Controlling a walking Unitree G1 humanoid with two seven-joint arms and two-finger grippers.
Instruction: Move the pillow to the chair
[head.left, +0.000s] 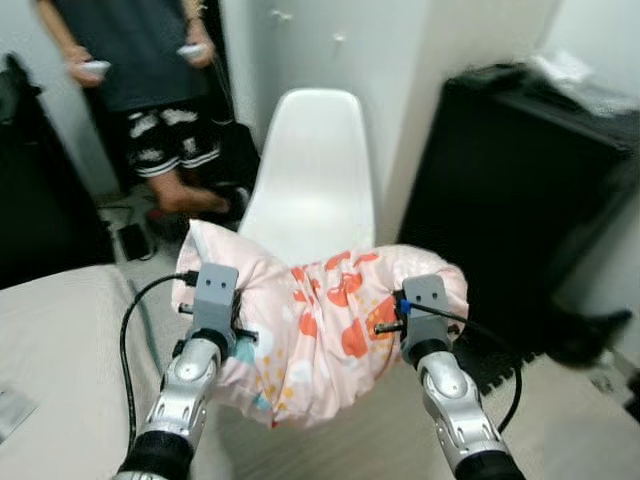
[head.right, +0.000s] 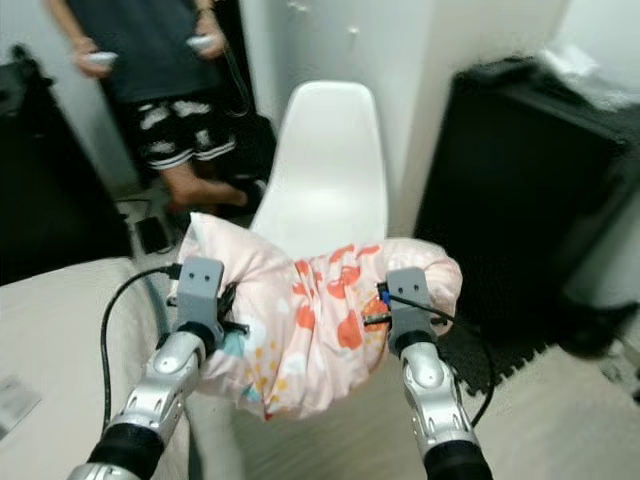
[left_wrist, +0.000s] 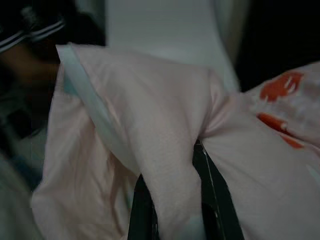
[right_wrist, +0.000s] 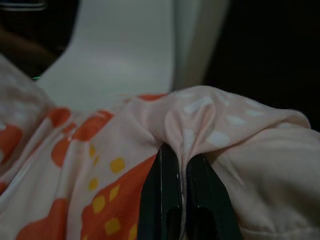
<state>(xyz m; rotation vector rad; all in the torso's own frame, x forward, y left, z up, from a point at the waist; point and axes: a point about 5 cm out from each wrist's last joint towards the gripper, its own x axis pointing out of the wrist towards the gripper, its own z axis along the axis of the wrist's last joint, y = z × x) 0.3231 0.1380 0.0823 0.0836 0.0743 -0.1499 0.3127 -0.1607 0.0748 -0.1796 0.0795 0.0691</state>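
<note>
Nearest, the two silver arms reach forward and hold the pillow (head.left: 320, 330) up between them, clear of any surface. The left gripper (left_wrist: 172, 200) is clenched on a fold of the pink cover at the pillow's left end, one black finger (left_wrist: 212, 200) showing on either side of the pinched cloth. The right gripper (right_wrist: 181, 180) is pinched tight on a ridge of fabric at the right end, its fingers (right_wrist: 160, 200) nearly meeting around the cloth.

The pillow's long axis runs left to right across the robot's front, sagging in the middle with its lower edge drooping below the grippers. Its left corner points up and away toward the chair; the orange-patterned face is turned toward the camera.

Low on the left, beneath the left arm, a pale grey cushioned surface (head.left: 60, 350) runs up to the pillow's left end, its rounded edge close to that arm. Light floor (head.left: 580, 430) lies open below and to the right of the pillow.

Directly behind the pillow stands the white chair (head.left: 315, 170), seat facing the robot, its bare seat just beyond the pillow's top edge and its back against the white wall (head.left: 300, 50). A black cabinet (head.left: 520, 190) stands close on the chair's right. Farther left, a person (head.left: 150, 90) in dark shorts stands beside the chair, a controller in each hand.
</note>
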